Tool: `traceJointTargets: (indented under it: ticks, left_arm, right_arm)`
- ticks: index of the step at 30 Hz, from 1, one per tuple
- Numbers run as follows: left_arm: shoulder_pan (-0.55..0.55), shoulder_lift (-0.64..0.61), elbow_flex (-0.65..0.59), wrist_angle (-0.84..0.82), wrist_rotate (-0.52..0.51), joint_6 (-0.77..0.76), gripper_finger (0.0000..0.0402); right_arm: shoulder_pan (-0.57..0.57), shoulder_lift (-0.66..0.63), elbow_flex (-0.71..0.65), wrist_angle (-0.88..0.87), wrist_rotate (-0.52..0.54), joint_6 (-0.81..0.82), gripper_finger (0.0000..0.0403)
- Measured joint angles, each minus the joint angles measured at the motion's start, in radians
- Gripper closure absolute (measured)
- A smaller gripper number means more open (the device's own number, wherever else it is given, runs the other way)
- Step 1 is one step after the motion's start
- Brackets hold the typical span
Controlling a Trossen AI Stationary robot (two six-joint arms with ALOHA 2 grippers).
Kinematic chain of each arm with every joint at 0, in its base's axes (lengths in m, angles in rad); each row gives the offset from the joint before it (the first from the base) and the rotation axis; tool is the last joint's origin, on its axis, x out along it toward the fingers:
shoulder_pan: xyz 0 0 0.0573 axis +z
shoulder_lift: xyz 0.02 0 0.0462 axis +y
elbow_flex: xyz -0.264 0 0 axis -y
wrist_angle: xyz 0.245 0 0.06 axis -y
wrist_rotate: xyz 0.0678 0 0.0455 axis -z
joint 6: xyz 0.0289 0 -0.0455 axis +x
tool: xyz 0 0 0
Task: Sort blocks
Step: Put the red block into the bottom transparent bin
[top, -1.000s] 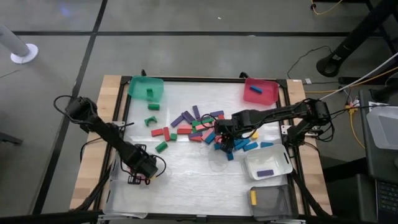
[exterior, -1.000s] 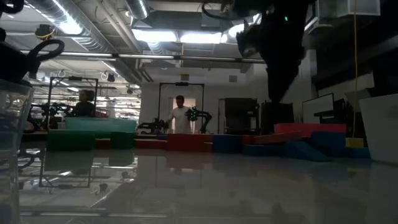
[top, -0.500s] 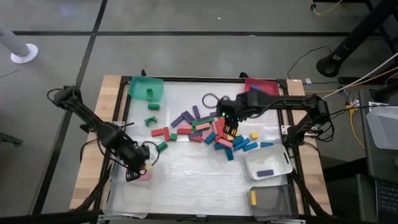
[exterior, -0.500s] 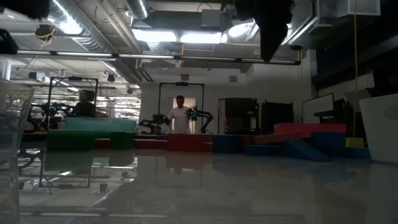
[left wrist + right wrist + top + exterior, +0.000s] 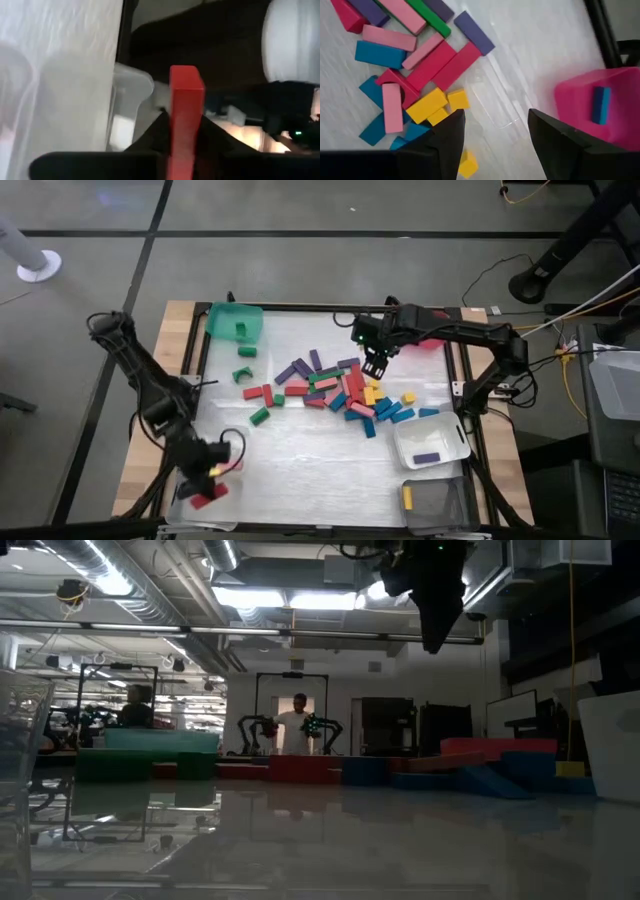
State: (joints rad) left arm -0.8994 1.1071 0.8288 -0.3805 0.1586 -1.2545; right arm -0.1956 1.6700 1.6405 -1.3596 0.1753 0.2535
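Many blocks (image 5: 335,385) in red, pink, blue, purple, green and yellow lie in a loose pile mid-table. My left gripper (image 5: 208,485) is at the near left corner over a clear bin (image 5: 131,97), shut on a red block (image 5: 186,100). My right gripper (image 5: 495,135) hangs open above the far right edge of the pile (image 5: 415,75), with nothing between its fingers. It is beside the pink bin (image 5: 580,100), which holds a blue block (image 5: 601,104). My left gripper pinches the red block's two long sides (image 5: 184,132) between its two fingers. The block lies across the fingers, and an end (image 5: 186,75) sticks out on each side of them. The fingers slant down toward the near left corner. The block is lifted clear.
A green bin (image 5: 235,320) with a green block sits at the far left. A white bin (image 5: 430,442) holding a purple block and a grey bin (image 5: 435,502) holding a yellow one stand at the near right. Loose green blocks (image 5: 250,375) lie left of the pile.
My left gripper has risen and swung toward the near left corner, tipping up from steeply down, carrying the red block clear of the table. My right gripper has lifted out of the pile and gone toward the far edge, staying open.
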Motion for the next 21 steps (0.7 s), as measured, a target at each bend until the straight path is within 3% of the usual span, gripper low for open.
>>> traceJointTargets:
  ticks: [5, 12, 21]
  left_arm:
    - [-0.074, 0.082, -0.001, -0.006, 0.0, -0.003, 0.0347]
    - [-0.083, 0.185, -0.002, -0.033, -0.001, -0.08, 0.0338]
    - [-0.074, 0.209, -0.003, -0.073, 0.0, -0.099, 0.0276]
  right_arm:
    - [0.0, 0.001, -0.084, 0.112, -0.068, 0.002, 0.0187]
    - [0.0, 0.001, -0.164, 0.276, -0.175, 0.003, 0.0187]
    - [0.0, 0.001, -0.166, 0.315, -0.195, 0.013, 0.0187]
